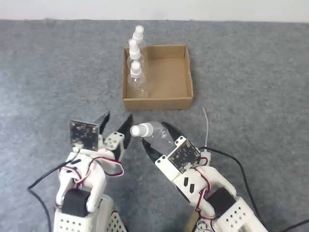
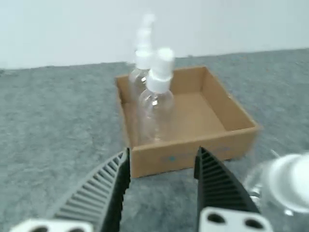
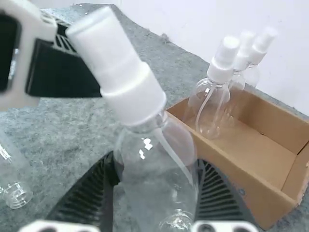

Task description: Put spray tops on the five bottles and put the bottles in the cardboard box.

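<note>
3 capped clear plastic bottles (image 1: 136, 72) stood in the brown cardboard box (image 1: 159, 103), upper centre. The right gripper (image 1: 154, 134) clasped a 4th capped bottle (image 1: 145, 130); the left gripper (image 1: 119, 117) gaped empty.

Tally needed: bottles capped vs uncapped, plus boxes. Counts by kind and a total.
Capped bottles: 4 (three standing in the box, one in the right gripper)
Uncapped bottle: 1
Cardboard box: 1
Total: 6
</note>
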